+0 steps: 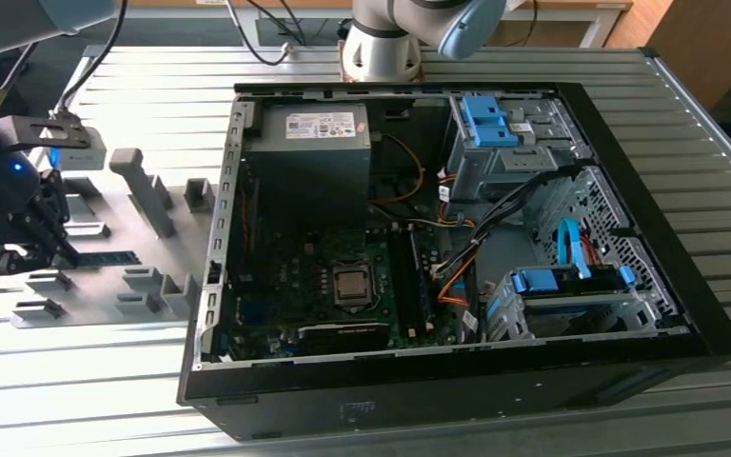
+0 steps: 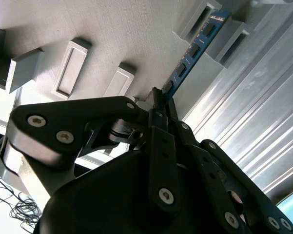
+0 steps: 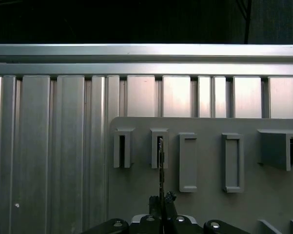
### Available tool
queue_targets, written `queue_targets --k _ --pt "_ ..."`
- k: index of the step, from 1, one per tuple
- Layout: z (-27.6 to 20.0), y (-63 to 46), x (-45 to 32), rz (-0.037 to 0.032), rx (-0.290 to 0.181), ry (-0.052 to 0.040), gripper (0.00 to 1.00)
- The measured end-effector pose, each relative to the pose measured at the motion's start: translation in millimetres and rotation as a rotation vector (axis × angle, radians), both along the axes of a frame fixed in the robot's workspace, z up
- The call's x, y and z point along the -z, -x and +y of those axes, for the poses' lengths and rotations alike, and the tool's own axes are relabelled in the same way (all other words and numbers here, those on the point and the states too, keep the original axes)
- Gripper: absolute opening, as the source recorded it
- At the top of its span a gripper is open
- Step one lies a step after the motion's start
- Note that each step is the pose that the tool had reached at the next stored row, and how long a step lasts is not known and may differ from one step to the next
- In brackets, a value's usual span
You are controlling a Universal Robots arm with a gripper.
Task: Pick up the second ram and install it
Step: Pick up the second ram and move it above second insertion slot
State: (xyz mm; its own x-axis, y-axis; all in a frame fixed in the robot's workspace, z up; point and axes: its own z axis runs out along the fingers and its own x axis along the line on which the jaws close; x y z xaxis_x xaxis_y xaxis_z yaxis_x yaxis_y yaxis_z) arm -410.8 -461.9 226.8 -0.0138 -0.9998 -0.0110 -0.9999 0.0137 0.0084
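ram (image 2: pixel 196 49) is held on edge above the gray plate (image 1: pixel 92 286), at 9 o'clock from the case (image 1: pixel 467 405) in the exterior view, its far end free above the slotted blocks (image 3: pixel 154 146). fingers (image 2: pixel 161 141) are narrow, pinching its near end. to do this well, i judge the lift wants to run straight up, with no twist, gripping the board's faces squarely. counted: one ram in the fingers, one case, one plate, four slotted blocks in a row in the first wrist view, plus a bulkier fifth beside them.
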Motion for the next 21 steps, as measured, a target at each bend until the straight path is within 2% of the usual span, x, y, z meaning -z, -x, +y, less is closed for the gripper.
queue_targets --k 21 --pt "0.1 0.0 -6.1 -0.0001 0.000 0.0002 0.15"
